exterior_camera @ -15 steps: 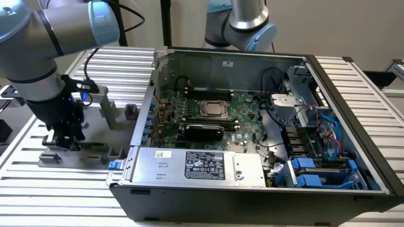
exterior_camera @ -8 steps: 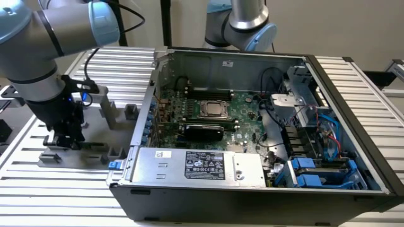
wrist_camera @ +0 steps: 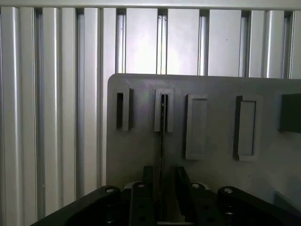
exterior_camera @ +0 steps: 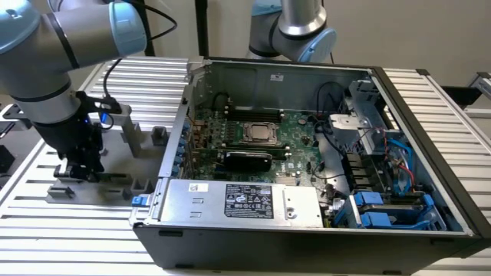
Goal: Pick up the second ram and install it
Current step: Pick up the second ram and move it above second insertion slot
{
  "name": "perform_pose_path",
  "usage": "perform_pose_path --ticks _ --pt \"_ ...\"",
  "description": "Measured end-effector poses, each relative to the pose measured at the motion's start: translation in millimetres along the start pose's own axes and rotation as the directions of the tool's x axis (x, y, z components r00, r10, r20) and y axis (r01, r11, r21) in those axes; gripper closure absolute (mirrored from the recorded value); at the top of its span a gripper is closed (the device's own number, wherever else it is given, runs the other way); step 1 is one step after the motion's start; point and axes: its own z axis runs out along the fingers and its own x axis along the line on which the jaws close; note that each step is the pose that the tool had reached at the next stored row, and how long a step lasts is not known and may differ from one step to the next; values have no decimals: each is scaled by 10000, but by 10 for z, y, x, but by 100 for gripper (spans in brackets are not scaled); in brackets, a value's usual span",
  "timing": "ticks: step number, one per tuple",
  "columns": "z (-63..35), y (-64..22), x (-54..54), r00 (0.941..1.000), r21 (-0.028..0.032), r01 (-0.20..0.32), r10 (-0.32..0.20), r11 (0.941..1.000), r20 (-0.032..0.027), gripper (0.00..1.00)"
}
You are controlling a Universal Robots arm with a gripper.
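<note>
Though the worktop (exterior_camera: 46, 230) and the open computer case (exterior_camera: 307, 241) leave plenty of room, the risk sits at the grey holder plate (wrist_camera: 136, 155) on the exterior view's left: the second ram (wrist_camera: 162, 141) stands edge-on in one slot, so an off-centre squeeze or a tilted lift probably binds it there, or it slips from a weak grip. Low over the plate sits the gripper (wrist_camera: 163, 188); its fingers (wrist_camera: 184, 188) are open only narrowly, one each side of the stick, slim gap showing both sides. Straddling it, not visibly clamped, nothing held as far as I can judge
</note>
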Motion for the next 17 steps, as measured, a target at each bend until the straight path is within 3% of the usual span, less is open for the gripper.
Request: perform_pose_path --ticks 1,17 --pt "0 -1 0 10000 1 0 0 10000 0 100" --pt "0 -3 4 9999 -1 -112 112 9999 1 100"
